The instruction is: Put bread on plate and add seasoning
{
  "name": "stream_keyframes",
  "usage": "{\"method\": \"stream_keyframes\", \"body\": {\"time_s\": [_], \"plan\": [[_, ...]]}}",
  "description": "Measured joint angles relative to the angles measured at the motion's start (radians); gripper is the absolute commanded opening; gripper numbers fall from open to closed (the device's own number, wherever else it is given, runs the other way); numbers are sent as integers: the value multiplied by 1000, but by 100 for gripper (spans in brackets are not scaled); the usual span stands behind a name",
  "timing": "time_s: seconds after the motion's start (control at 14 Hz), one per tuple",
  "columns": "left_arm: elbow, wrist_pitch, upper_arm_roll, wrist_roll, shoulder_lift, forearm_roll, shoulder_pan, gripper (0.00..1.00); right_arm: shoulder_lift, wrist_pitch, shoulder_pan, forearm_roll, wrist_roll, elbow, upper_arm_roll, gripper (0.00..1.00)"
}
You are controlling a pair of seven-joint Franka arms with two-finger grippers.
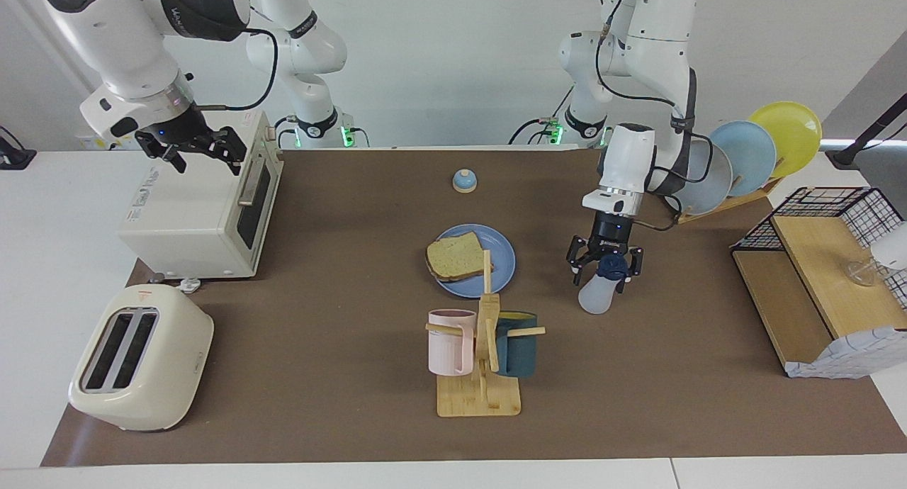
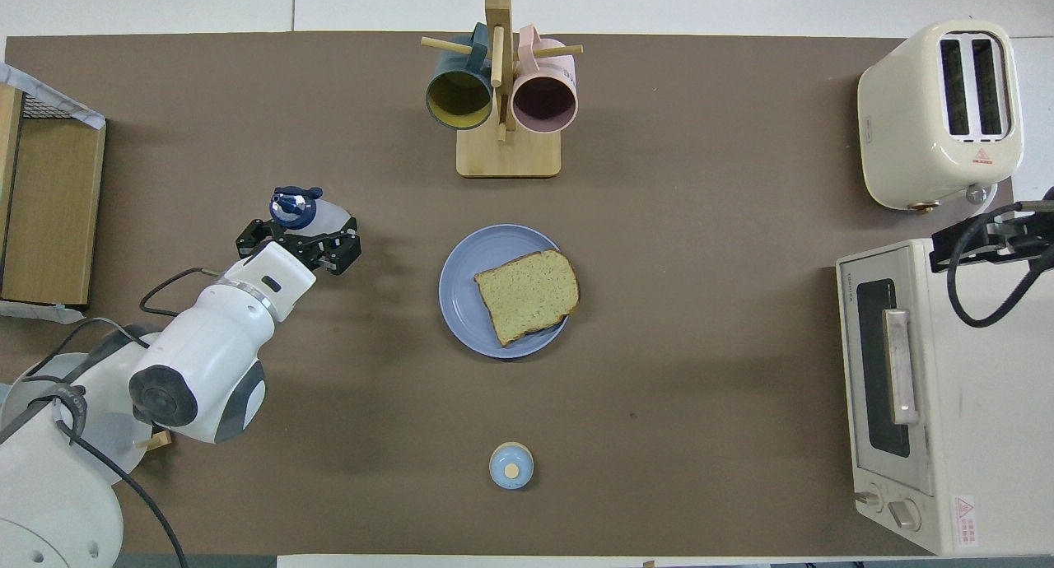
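The bread (image 1: 453, 256) (image 2: 527, 296) lies flat on the blue plate (image 1: 500, 266) (image 2: 458, 292) at the middle of the table. The seasoning bottle (image 1: 594, 299) (image 2: 328, 219), translucent white with a navy cap, stands on the mat beside the plate, toward the left arm's end. My left gripper (image 1: 604, 263) (image 2: 298, 243) is open around the bottle's body, one finger on each side of it and neither pressing it. Above the toaster oven (image 1: 198, 205), my right gripper (image 1: 204, 159) waits open and holds nothing.
A blue-domed bell (image 1: 464, 181) (image 2: 510, 466) sits nearer to the robots than the plate. A wooden mug rack (image 1: 482, 347) with two mugs stands farther out. A cream toaster (image 1: 142, 358), a rack of plates (image 1: 744, 159) and a wooden shelf (image 1: 815, 276) line the table's ends.
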Motion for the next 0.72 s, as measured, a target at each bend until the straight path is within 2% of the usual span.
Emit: {"method": "stream_keyframes", "body": {"time_s": [0.36,0.72], "plan": [[-34,6,0,0,-18,1,5,100,0,0,0,0,0,0,0,100],[-158,13,0,0,-139,5,6,100,0,0,0,0,0,0,0,100]]}}
